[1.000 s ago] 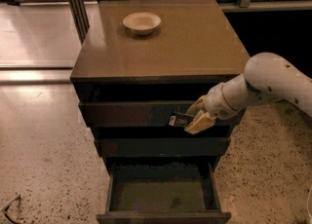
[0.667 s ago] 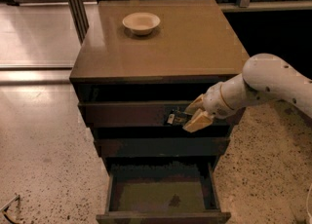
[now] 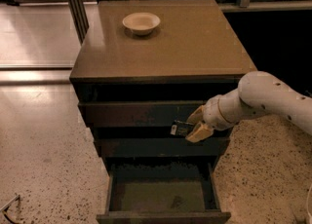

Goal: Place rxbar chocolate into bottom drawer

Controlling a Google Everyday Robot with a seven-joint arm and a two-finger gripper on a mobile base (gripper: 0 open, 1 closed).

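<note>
Grips the rxbar chocolate [image 3: 179,128] in the gripper [image 3: 193,125], with the jaws closed on one end of the bar. Hangs in front of the cabinet [image 3: 131,115], well below the front edge of the worktop [image 3: 170,52], nearer the front right corner. Sticks out to the left of the jaws, dark and shiny with a little white at the tip.

Not yet inside the bottom drawer [image 3: 161,196], pulled open low down, below the bar.

Looks small, flat and light. Probably bends a little and feels soft inside. Likely slippery too, because of the shiny wrapper. Best held across the two flat sides, firm but not hard enough to squash it. Should drop softly without breaking.

Leaves alone the round cream bowl [image 3: 141,22] up near the back edge of the worktop, left of the middle.
</note>
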